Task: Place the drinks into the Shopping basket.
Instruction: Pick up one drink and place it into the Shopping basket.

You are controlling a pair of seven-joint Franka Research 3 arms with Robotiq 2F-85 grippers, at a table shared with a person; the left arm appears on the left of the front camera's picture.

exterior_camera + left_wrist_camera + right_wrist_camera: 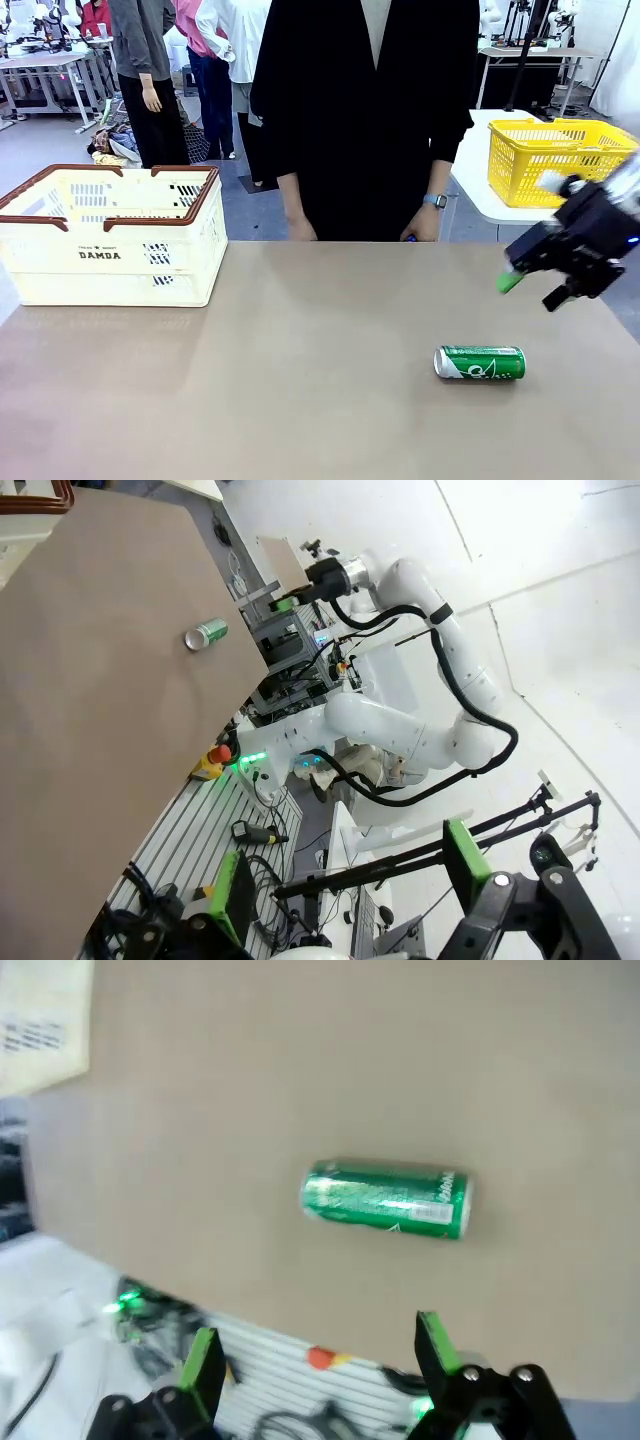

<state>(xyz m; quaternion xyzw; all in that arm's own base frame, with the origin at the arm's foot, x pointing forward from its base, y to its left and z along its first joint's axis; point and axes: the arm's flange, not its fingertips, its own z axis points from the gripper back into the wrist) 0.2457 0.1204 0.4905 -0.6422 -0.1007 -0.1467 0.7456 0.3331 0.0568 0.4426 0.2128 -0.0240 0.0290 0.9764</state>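
Observation:
A green drink can (480, 362) with white markings lies on its side on the brown table, right of centre. My right gripper (532, 290) hovers above and just right of it, open and holding nothing. In the right wrist view the can (385, 1198) lies ahead of the spread green-padded fingers of my right gripper (320, 1355). The cream Shopping basket (110, 262) with a brown rim stands at the table's far left. My left gripper (350, 875) is open and off the table's side, with the can (206, 633) far away from it.
A person in black stands at the far edge, both hands resting near the table (300, 400) edge, something small and blue by one hand (410, 238). A yellow mesh basket (555, 160) sits on a white side table at the back right.

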